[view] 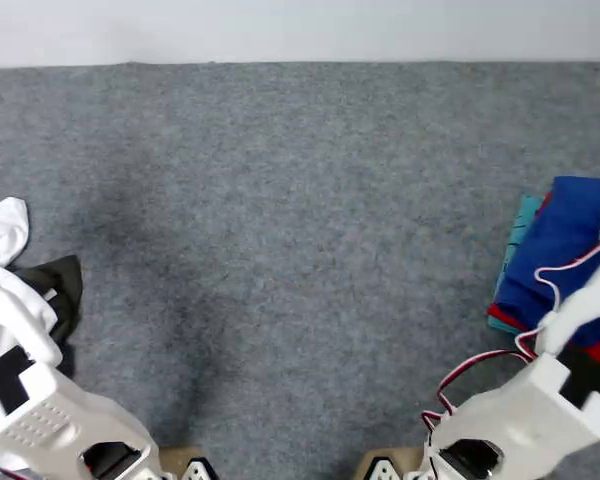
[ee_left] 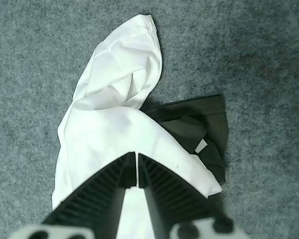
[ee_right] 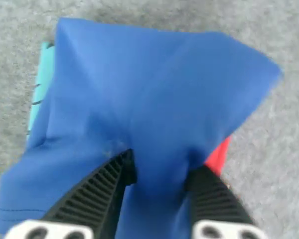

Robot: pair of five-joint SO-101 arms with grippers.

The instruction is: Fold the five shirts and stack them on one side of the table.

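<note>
At the near edge of the bench (view: 310, 200), the left arm sits in the left corner and the right arm in the right corner. The left gripper (ee_left: 137, 164) has its jaws drawn together at the tips, holding nothing above the white shirt (ee_left: 114, 104). That shirt lies unfolded and crumpled at the bench's left edge. Its long axis runs away from the gripper toward the far side, and it narrows to a rounded, hemmed end that points away from the arm. A black shirt (ee_left: 204, 119) lies partly under it, bunched, sticking out on the side toward the middle of the bench, with a small white tag showing.

The right gripper (ee_right: 162, 167) has its jaws spread apart, one on each side of a hump of the blue shirt (ee_right: 154, 89). I cannot tell whether they are squeezing the cloth. The blue shirt is folded and tops a stack at the bench's right edge, with its long axis running near to far and leaning slightly. A red shirt (ee_right: 218, 154) peeks out beneath it at the near corner, and a teal shirt (ee_right: 37, 99) shows as a strip along the side facing the middle.

Past both piles the grey bench runs to a pale wall (view: 300, 30).
</note>
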